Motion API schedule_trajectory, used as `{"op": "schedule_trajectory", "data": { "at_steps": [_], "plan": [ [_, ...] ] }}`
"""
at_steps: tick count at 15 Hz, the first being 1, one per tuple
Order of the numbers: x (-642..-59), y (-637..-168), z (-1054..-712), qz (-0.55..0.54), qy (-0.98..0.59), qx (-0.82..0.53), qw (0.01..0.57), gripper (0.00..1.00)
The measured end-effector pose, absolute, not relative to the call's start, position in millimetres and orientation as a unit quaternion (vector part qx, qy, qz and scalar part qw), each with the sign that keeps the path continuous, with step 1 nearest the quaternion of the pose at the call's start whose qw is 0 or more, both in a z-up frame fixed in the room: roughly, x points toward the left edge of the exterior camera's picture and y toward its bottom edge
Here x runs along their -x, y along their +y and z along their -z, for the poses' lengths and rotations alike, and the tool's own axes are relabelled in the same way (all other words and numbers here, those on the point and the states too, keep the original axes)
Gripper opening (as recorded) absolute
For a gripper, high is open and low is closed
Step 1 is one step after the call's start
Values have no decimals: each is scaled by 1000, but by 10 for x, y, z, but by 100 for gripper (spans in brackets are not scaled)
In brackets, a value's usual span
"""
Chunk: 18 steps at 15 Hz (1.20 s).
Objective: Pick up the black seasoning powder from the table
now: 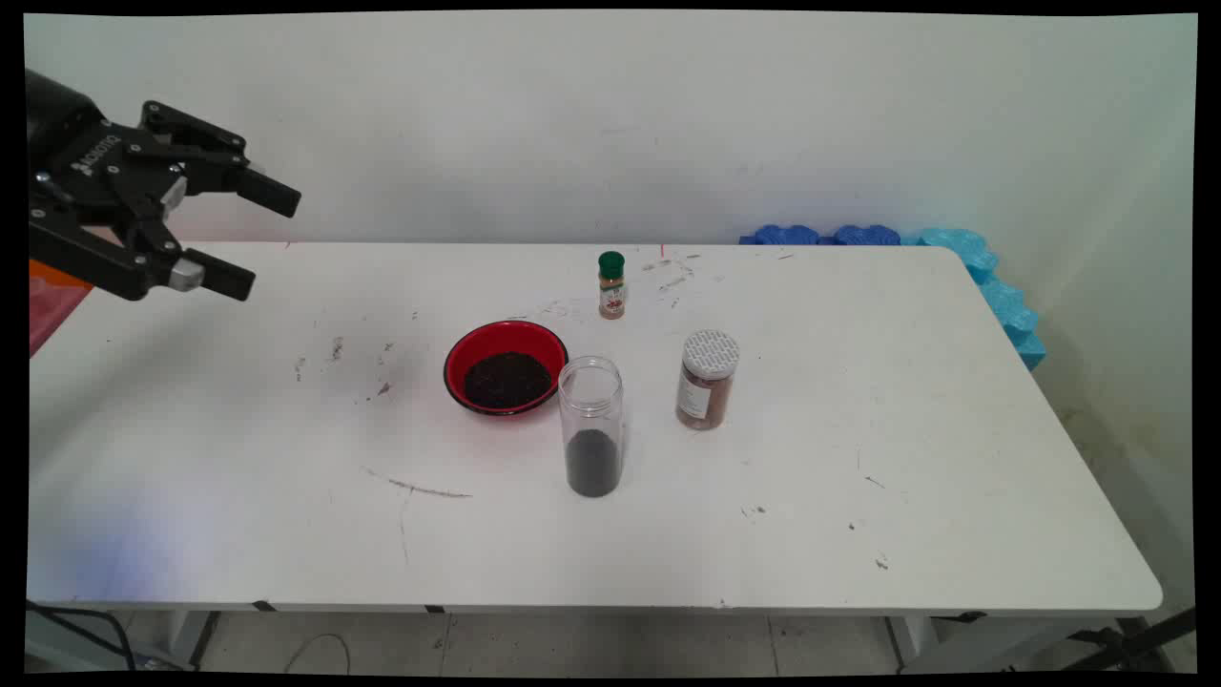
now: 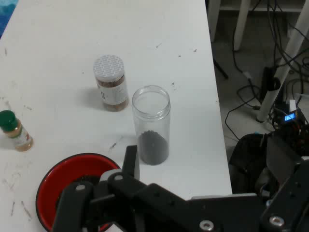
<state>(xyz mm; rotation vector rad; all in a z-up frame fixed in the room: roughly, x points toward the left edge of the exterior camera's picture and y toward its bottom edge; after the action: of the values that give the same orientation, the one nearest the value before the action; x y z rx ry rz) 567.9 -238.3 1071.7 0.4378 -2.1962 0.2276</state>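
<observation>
My gripper (image 1: 259,239) hangs open and empty above the table's far left corner, well left of everything on it. Nearest to it is a red bowl (image 1: 506,367) of dark grains at mid-table. Just right of the bowl stands a clear, lidless jar (image 1: 592,426) with dark grains at its bottom. A spice jar with a white lid (image 1: 708,380) stands further right, and a small green-capped bottle (image 1: 611,284) stands behind. The hand view looks down past both fingers (image 2: 130,162) at the bowl (image 2: 58,169), clear jar (image 2: 151,125), white-lidded jar (image 2: 111,82) and green-capped bottle (image 2: 14,130).
The white table (image 1: 858,458) is scuffed and marked. Blue foam pieces (image 1: 983,267) line its far right corner. A red-orange object (image 1: 52,296) shows at the left edge. In the hand view, cables and stand legs (image 2: 270,72) lie on the floor beyond the table's edge.
</observation>
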Motion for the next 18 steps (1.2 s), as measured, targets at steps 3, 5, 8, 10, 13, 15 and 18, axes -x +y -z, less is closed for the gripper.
{"op": "schedule_trajectory", "data": {
  "at_steps": [3, 5, 8, 10, 13, 15, 18],
  "plan": [
    [-5646, -2387, -10709, -93, -880, -181, 430, 100],
    [-5614, -2395, -10696, -93, -879, -185, 429, 100],
    [-5555, -2416, -10655, -92, -879, -192, 428, 100],
    [-5518, -2439, -10619, -92, -879, -195, 426, 100],
    [-5442, -2495, -10529, -93, -879, -199, 422, 100],
    [-5367, -2542, -10423, -93, -881, -200, 419, 100],
    [-5245, -2620, -10252, -95, -883, -202, 413, 100]
  ]
}}
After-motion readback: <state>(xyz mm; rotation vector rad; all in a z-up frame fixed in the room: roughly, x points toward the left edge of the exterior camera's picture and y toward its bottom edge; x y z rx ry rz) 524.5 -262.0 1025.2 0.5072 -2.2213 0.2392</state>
